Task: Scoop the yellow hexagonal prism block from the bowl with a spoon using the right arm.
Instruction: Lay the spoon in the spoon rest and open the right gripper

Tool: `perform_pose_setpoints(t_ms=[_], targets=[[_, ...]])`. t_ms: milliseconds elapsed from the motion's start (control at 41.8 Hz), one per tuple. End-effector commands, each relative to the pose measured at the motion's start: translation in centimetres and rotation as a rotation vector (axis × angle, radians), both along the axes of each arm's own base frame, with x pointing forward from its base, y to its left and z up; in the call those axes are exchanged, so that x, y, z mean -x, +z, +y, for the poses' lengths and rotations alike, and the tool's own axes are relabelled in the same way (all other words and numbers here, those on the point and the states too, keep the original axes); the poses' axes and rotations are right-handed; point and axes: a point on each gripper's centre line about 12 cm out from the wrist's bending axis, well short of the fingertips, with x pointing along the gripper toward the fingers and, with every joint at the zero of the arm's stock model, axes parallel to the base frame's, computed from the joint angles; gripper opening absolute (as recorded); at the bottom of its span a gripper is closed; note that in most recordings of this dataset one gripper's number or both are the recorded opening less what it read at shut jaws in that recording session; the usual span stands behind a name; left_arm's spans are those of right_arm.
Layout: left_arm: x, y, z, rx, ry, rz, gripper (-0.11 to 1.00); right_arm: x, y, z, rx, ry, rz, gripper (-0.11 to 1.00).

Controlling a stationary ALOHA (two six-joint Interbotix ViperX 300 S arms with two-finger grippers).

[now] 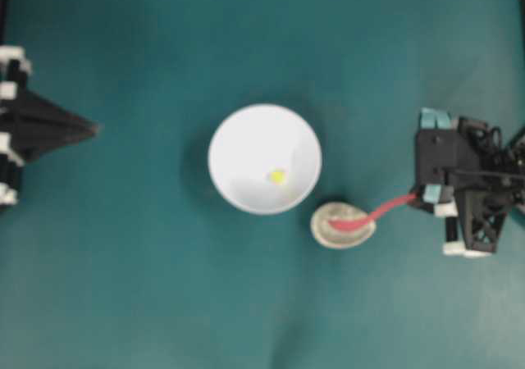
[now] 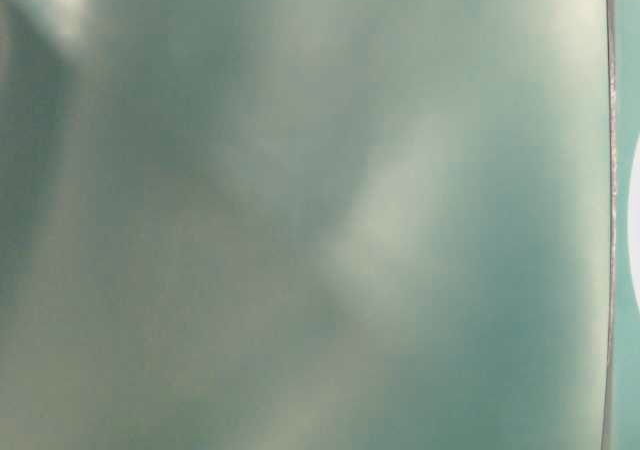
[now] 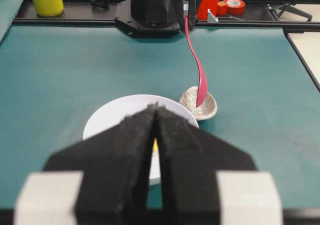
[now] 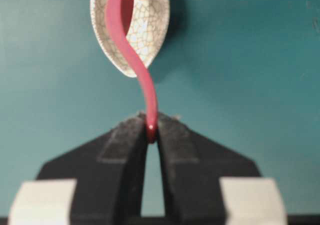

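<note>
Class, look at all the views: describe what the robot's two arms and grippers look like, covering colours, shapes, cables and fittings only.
Both arms are black. The left gripper has two wedge-shaped, rough-textured black fingers tapering to a point, with white blocks at their bases. The right gripper matches it. From overhead, the right arm carries teal-topped and white fittings and thin black cables; the left arm shows white fittings along its edge.

The white bowl sits upright mid-bench, with the tiny yellow hexagonal prism block lying inside near its right wall. The glossy pink-red spoon, handle end pinched by the right gripper, has its scoop over the speckled spoon rest.
</note>
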Motion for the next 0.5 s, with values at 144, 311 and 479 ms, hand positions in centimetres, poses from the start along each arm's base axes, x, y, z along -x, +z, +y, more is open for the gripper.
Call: perform_pose_setpoints(t_ms=[144,311,479], targets=[[-0.30,0.73,0.00,-0.002,0.000,-0.015,0.00,0.01,0.62,0.20,-0.019,-0.003,-0.012,0.11],[-0.29,0.67,0.00,-0.002,0.000,-0.014,0.00,0.07,0.58,0.18,-0.017,-0.004,-0.006,0.40],[-0.29,0.67,0.03,-0.002,0.001,-0.014,0.00,0.07,0.58,0.18,-0.017,-0.004,-0.006,0.55]])
